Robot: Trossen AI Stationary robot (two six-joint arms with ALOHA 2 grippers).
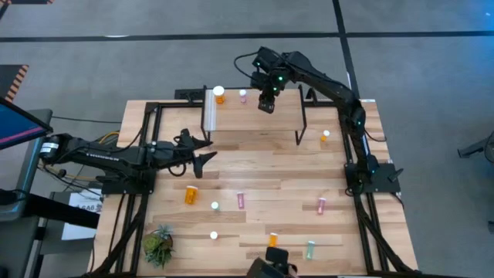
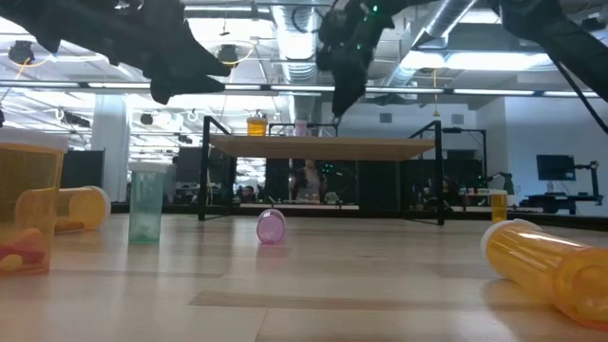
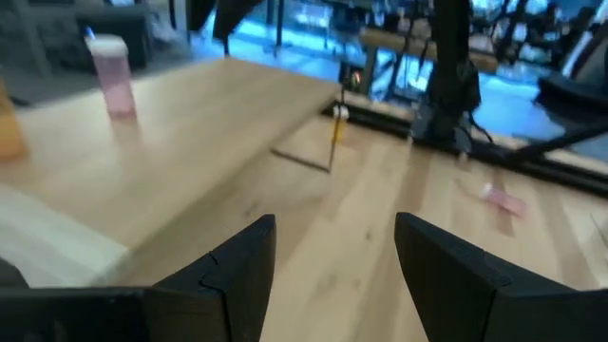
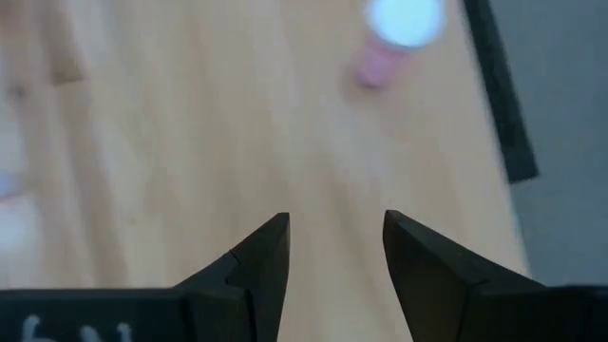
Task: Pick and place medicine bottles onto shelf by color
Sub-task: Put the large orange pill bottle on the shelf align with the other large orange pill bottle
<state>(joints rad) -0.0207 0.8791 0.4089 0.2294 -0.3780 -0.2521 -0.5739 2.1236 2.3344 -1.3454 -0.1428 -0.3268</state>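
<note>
My wrist view blurs the pink bottle [image 4: 399, 28] on the shelf [image 4: 190, 114], its cap cut by the top edge; the low view crops an orange bottle [image 2: 556, 271] at right

The shelf [image 1: 255, 116] is a raised light-wood platform on thin black legs, with a white strip [image 1: 208, 113] at its left end, standing at the far side of the table. On its far left part an orange bottle [image 1: 220, 95] and a pink bottle [image 1: 243, 96] stand upright, white caps up, near each other.

On the tabletop, a small orange bottle [image 1: 325, 137] stands just right of the shelf. Nearer the front, a larger orange bottle [image 1: 191, 194] lies on its side, and two pink bottles [image 1: 241, 201] [image 1: 321, 205] lie flat. Two white-capped bottles [image 1: 214, 206] [image 1: 214, 235] stand upright. At the front edge lie another orange bottle [image 1: 272, 239] and a pale green bottle [image 1: 310, 249].
</note>
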